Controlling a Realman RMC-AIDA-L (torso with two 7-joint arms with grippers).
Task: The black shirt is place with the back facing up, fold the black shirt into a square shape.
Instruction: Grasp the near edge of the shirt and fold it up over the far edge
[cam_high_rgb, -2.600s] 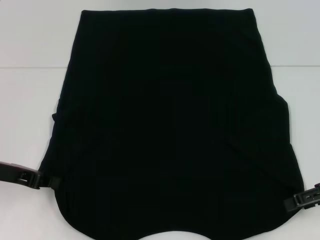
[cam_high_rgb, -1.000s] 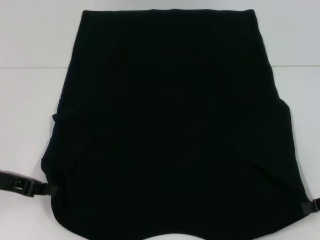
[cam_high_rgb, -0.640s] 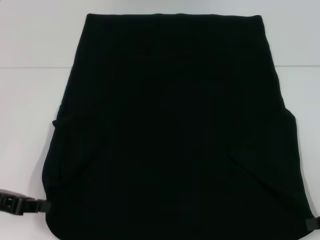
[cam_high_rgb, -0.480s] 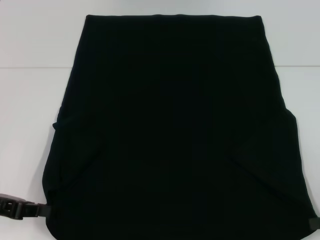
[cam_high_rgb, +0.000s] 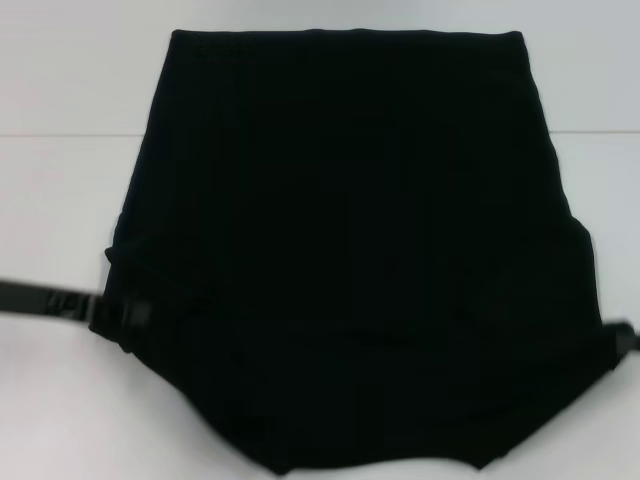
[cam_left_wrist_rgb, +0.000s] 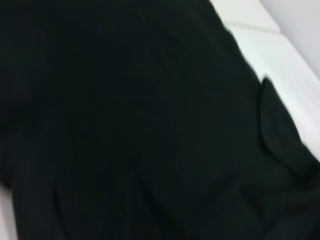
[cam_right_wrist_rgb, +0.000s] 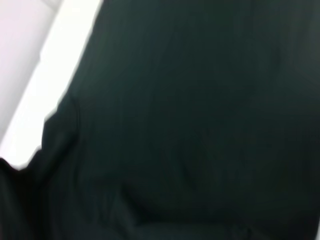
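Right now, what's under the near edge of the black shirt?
The black shirt covers whatever is beneath it; its near hem looks lifted and bunched. The white table shows around it. The left gripper and right gripper meet its side edges, jaws hidden.

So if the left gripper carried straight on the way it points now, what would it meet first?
The left gripper points inward from the black shirt's left edge, so it would meet more shirt fabric, though depth is unclear.

black shirt (cam_high_rgb: 350, 250): plain black, no print showing, spread over middle of tabletop; far hem straight and flat, near edge bunched, lifted, rumpled.
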